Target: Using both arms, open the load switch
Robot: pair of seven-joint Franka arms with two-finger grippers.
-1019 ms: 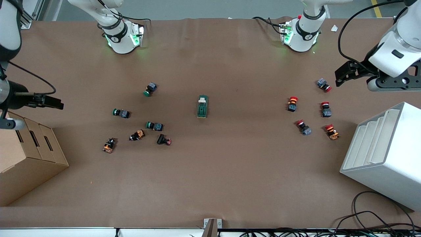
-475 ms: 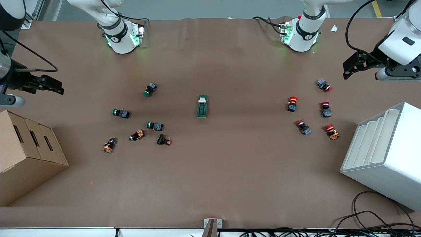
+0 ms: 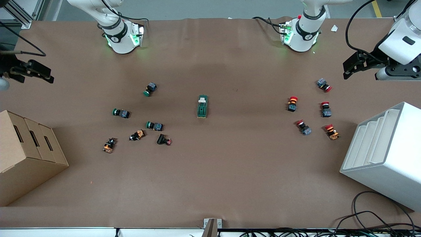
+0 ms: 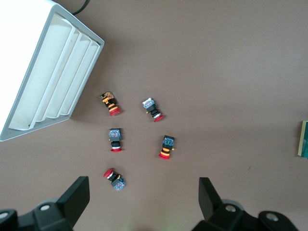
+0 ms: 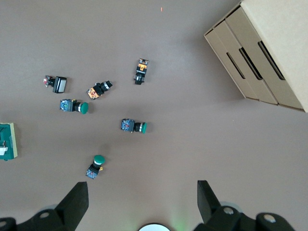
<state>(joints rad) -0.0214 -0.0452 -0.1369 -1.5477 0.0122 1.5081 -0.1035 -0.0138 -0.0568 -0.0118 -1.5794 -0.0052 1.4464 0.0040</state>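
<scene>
The load switch (image 3: pixel 202 106) is a dark-green block with a white toggle at the end toward the robots' bases. It lies flat at the middle of the table. Only its edge shows in the left wrist view (image 4: pixel 304 138), but most of it in the right wrist view (image 5: pixel 7 140). My left gripper (image 3: pixel 346 69) hangs open over the table near the left arm's end, above a red-capped button (image 3: pixel 324 85). In the left wrist view it (image 4: pixel 143 191) is empty. My right gripper (image 3: pixel 47 75) hangs open and empty over the right arm's end of the table (image 5: pixel 143 195).
Several green-capped and orange push buttons (image 3: pixel 153 125) lie toward the right arm's end. Several red-capped ones (image 3: pixel 292 103) lie toward the left arm's end. A cardboard box (image 3: pixel 26 154) and a white slotted rack (image 3: pixel 384 154) stand at the table's two ends.
The right gripper has moved toward the robots' bases and out toward the table's end. The left gripper also drew toward the bases, then held still. The load switch has not moved.
</scene>
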